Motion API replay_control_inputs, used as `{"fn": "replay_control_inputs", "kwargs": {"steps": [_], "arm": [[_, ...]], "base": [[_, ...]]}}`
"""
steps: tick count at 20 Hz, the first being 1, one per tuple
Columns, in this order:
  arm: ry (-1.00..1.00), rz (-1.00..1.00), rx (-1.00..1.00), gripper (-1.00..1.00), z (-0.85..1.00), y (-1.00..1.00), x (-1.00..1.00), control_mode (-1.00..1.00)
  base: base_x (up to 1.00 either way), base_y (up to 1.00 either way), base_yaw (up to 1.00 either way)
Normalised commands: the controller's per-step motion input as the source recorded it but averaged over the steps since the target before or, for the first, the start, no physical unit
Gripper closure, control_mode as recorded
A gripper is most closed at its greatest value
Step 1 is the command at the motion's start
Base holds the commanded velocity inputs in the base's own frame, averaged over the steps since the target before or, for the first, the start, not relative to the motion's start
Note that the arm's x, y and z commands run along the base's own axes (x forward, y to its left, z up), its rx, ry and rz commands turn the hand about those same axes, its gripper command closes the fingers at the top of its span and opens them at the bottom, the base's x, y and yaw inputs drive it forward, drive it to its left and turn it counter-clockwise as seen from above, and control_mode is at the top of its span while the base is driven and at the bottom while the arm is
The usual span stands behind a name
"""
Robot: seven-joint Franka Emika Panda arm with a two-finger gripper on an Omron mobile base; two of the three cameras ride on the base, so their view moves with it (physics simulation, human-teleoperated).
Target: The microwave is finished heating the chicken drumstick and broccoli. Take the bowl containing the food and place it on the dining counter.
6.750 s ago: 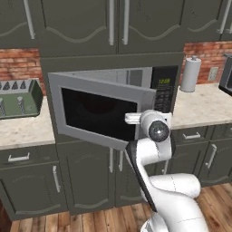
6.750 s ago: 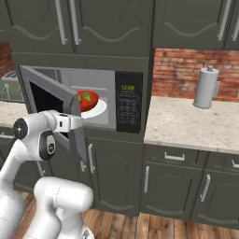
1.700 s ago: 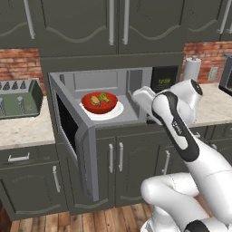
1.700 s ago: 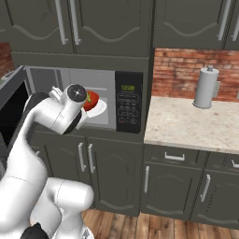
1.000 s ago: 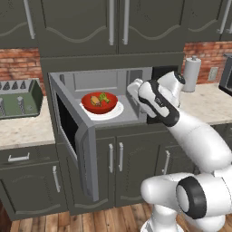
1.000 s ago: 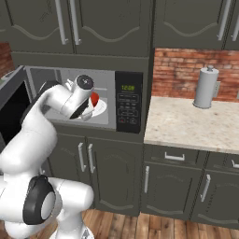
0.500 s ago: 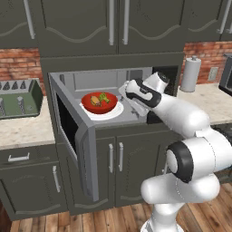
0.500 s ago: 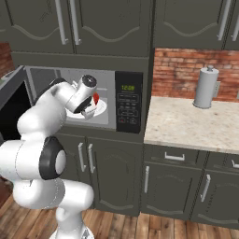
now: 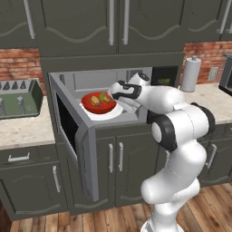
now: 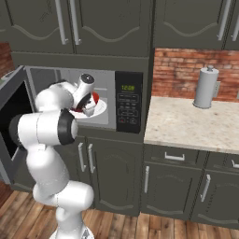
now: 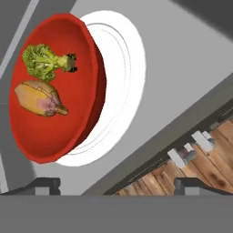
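Hand view: gripper (image 11: 117,184) fingers apart, nothing between them, hovering near the red bowl (image 11: 52,88) on the white turntable (image 11: 123,86) inside the microwave (image 9: 90,84), door swung open. Broccoli (image 11: 45,60) and chicken drumstick (image 11: 40,98) lie in the bowl.

The red bowl (image 11: 54,91) sits on the white turntable (image 11: 123,82), tilted across the frame. Inside it lie the broccoli (image 11: 44,61) and, just beside it, the drumstick (image 11: 40,99). The hand's (image 11: 116,184) two dark fingertips (image 11: 44,184) stand wide apart, clear of the bowl. Wooden floor (image 11: 200,164) shows past the microwave's grey edge.
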Motion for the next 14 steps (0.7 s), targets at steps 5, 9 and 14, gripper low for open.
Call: {"fn": "replay_control_inputs", "kwargs": {"steps": [5,9,14], "arm": [[0.08,0.0,-0.08,-1.0,-0.4,0.28,0.72,-1.0],[0.09,0.0,-0.06,-1.0,-0.42,0.15,0.6,-1.0],[0.01,0.0,-0.04,-1.0,-0.18,0.13,0.74,-1.0]], "base": [[0.0,0.0,0.0],[0.0,0.0,0.0],[0.0,0.0,0.0]]}}
